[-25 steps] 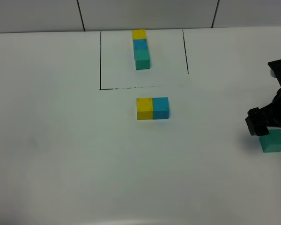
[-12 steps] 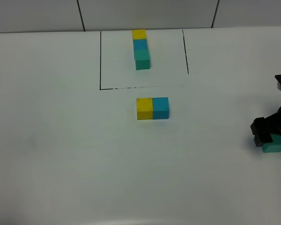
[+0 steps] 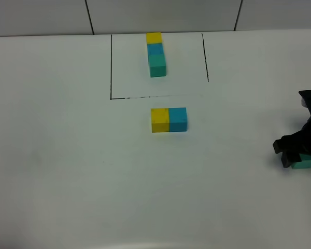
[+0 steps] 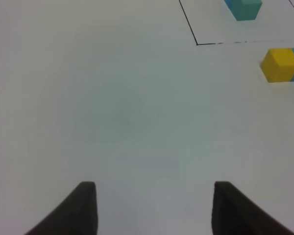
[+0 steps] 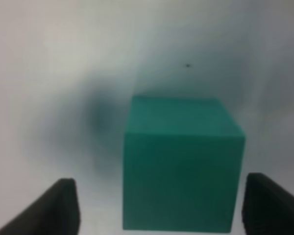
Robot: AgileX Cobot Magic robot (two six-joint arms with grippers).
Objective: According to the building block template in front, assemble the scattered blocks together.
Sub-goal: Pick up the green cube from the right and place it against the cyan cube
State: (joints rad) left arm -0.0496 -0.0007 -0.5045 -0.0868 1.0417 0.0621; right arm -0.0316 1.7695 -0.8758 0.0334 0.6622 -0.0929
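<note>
High view: template point(image 3: 156, 54) sits inside the black outline point(image 3: 111, 67) at the far side. Just in front, yellow cube point(image 3: 159, 120) and blue cube point(image 3: 178, 119) touch. The right gripper point(image 3: 299, 154) is low over the teal cube point(image 3: 306, 164) at the right edge of the table point(image 3: 67, 155), hiding most of it.

Left wrist: left gripper point(image 4: 154, 208) jaws spread, bare table between them.

Right wrist: jaws straddle the teal cube with a gap on one side, so I see no pinch.

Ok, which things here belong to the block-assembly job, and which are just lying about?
Job: building block template; yellow block; blue block; teal-green block; right gripper straddling it.
Not job: black outline on table; idle left gripper.
</note>
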